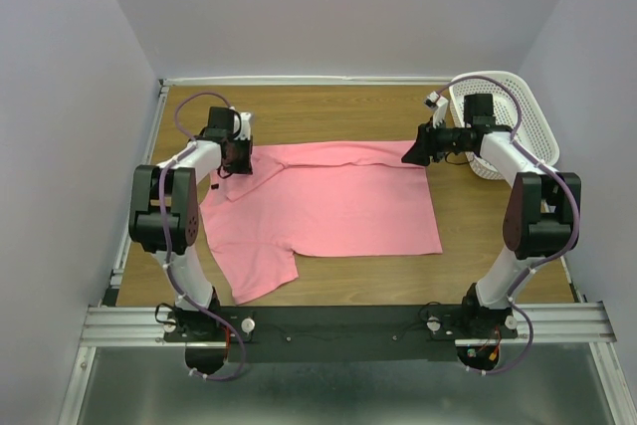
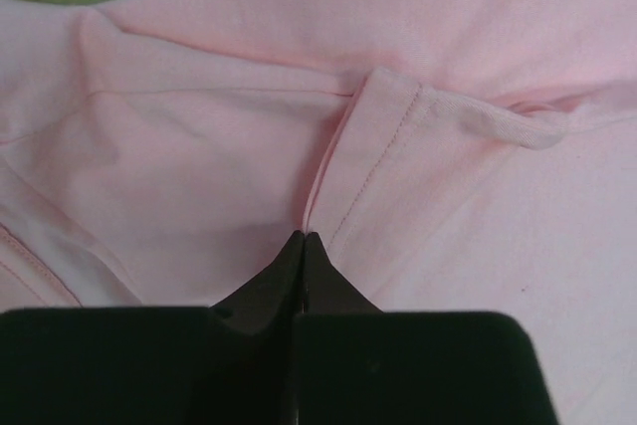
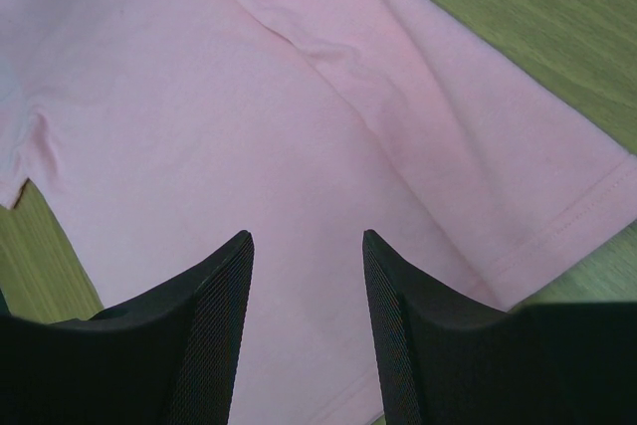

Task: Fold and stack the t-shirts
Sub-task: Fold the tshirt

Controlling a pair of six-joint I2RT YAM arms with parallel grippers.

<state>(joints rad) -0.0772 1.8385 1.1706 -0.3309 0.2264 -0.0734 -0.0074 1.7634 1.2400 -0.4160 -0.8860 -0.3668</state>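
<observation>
Salmon-pink t-shirt [image 1: 328, 201] lies spread on the tabletop [image 1: 478, 236], its far side and far sleeve already folded over. Left gripper [image 2: 302, 241] is clenched, apparently pinching the sleeve seam. Right gripper [image 3: 307, 236] hangs released over the hem corner, which it should grasp next.

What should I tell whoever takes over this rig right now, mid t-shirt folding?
Left gripper: shut, apparently pinching a fold of the t-shirt at its far-left corner.
Right gripper: open, over the shirt's far-right corner, holding nothing.
T-shirt: spread nearly flat on the table, with one sleeve sticking out at the near left. The white basket sits at the far right.
Done: shirt laid out, far side folded over, left grasp made.
Left: the remaining folds, stacking. Only one shirt is in view.
</observation>
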